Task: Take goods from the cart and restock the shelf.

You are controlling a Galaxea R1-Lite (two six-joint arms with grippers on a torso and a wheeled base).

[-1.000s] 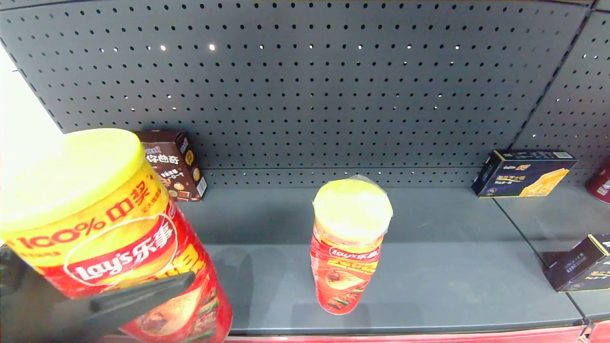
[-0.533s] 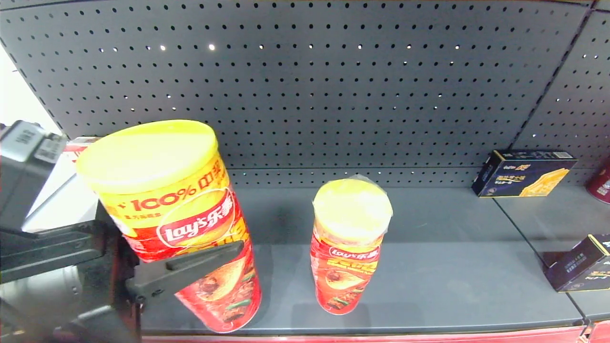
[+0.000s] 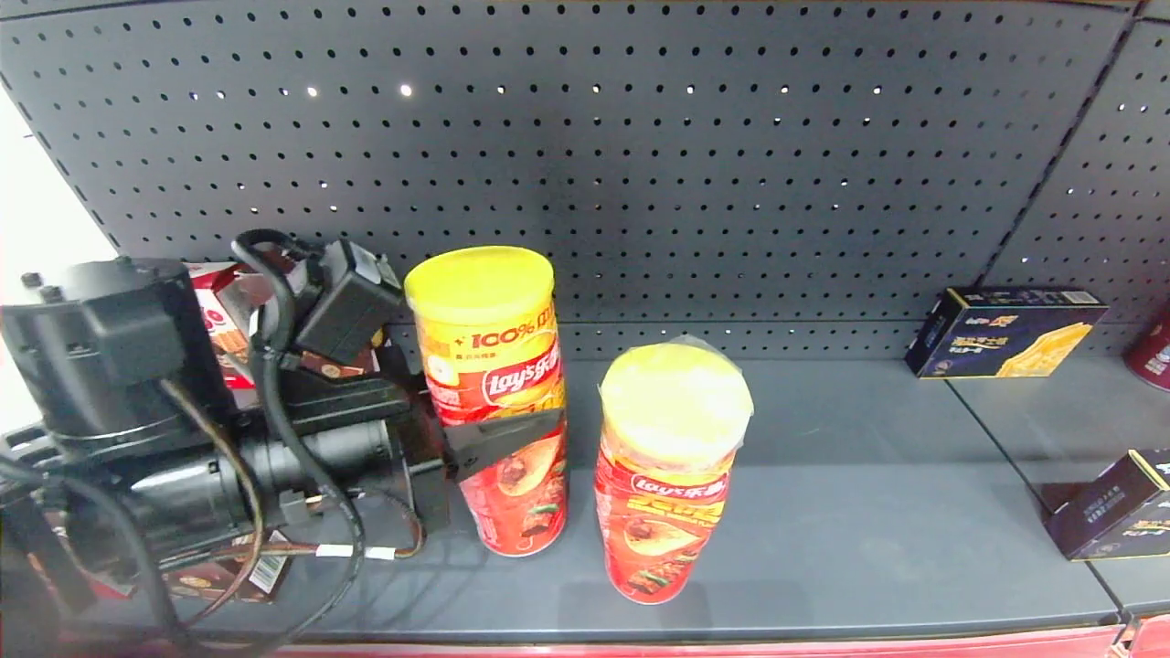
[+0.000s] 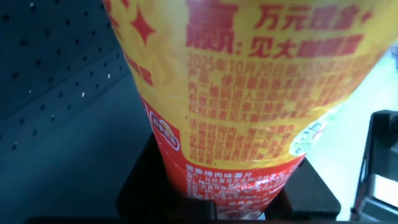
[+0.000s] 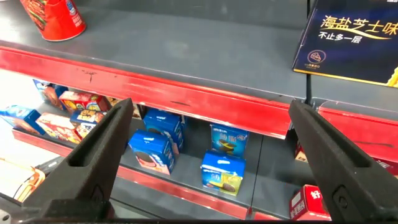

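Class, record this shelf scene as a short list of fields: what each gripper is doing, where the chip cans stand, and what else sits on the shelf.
left gripper: shut on held chip can, around its middle
held chip can: upright, yellow lid, left of standing chip can, closer to pegboard; cannot tell if its base touches the shelf
standing chip can: upright on shelf, free
right gripper: open, holding nothing
other goods: dark blue box at back right
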